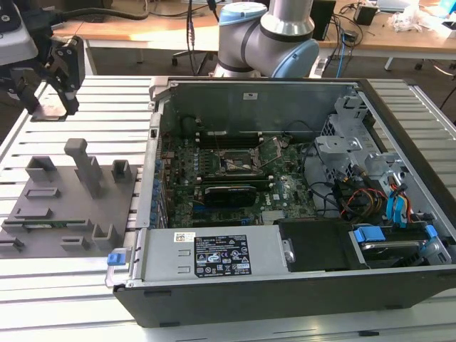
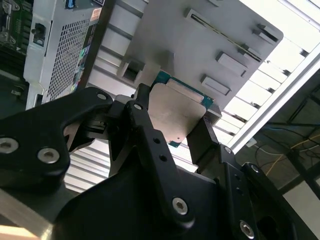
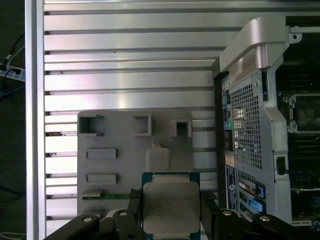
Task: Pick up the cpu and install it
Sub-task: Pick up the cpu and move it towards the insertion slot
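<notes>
The cpu (image 3: 171, 206), a small square chip with a silver-grey metal top and a green border, sits clamped between my black fingers (image 3: 208, 210) in the first wrist view. In the second wrist view the cpu (image 2: 175, 102) shows between the same two fingers, with my gripper (image 2: 175, 117) shut on it. The exterior view has my gripper (image 1: 48, 96) raised over the slatted table at the far left, well away from the open computer case (image 1: 299, 285). The dark socket frame (image 1: 241, 165) lies on the motherboard inside the case.
A grey fixture plate (image 1: 71, 203) with raised blocks and slots lies on the slatted aluminium table (image 1: 107, 114), below the gripper. The arm's base (image 1: 267, 35) stands behind the case. Cables, drive bays and a long black card (image 1: 229, 192) crowd the case interior.
</notes>
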Controlling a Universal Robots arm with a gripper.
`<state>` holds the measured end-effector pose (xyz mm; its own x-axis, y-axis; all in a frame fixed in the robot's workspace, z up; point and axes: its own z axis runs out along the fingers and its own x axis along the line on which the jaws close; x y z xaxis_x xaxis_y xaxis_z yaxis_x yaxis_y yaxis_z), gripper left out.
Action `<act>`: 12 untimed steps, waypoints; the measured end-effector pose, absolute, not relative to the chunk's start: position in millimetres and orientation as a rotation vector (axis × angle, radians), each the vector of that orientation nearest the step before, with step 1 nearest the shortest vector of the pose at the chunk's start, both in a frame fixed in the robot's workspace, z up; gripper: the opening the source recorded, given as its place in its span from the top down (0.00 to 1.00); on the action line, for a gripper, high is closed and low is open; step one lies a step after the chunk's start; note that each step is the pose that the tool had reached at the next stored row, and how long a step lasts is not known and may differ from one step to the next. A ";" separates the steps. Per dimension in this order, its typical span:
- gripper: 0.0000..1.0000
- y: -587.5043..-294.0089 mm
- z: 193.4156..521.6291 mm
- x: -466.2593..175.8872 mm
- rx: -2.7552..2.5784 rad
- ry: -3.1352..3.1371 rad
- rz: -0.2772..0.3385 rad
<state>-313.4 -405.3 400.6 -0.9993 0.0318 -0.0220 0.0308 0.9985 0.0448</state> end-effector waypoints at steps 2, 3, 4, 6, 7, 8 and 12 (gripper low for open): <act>0.45 -405.3 400.7 -310.0 0.049 3.118 0.069; 0.45 -405.3 400.6 -308.2 0.049 3.118 0.069; 0.45 -405.3 400.6 -305.8 0.049 3.118 0.069; 0.45 -405.4 400.6 -303.4 0.049 3.118 0.069; 0.45 -405.4 400.6 -301.9 0.049 3.118 0.069; 0.45 -405.4 400.6 -300.8 0.049 3.118 0.069; 0.45 -405.4 400.6 -293.9 0.049 3.118 0.069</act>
